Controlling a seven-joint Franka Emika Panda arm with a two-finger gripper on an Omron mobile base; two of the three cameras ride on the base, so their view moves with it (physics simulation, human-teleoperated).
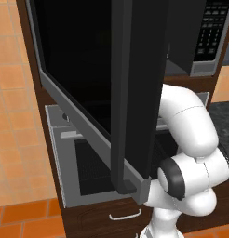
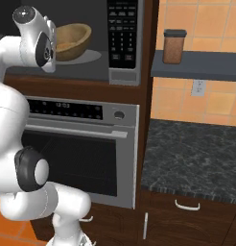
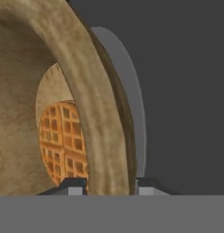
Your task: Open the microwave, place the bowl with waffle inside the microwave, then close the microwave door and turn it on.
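Note:
The microwave [image 2: 123,72] stands open, and its door [image 1: 84,69] is swung far out toward me, the dark bar handle [image 1: 119,116] on its near edge. Inside, the tan wooden bowl [image 2: 72,39] sits tilted over the grey turntable plate [image 2: 88,57]. In the hand view, the bowl's thick rim [image 3: 93,118] runs between the two fingertips of my gripper [image 3: 109,186], which is shut on it. A golden waffle [image 3: 63,141] lies in the bowl's bottom. The wrist [image 2: 36,36] reaches into the cavity from the left and hides the fingers in the right base view.
Below the microwave is a grey oven [image 2: 81,144] with a bar handle. To the right lie a dark stone counter [image 2: 196,158] and a shelf [image 2: 206,65] holding a brown jar [image 2: 173,45]. The open door blocks much of the left base view.

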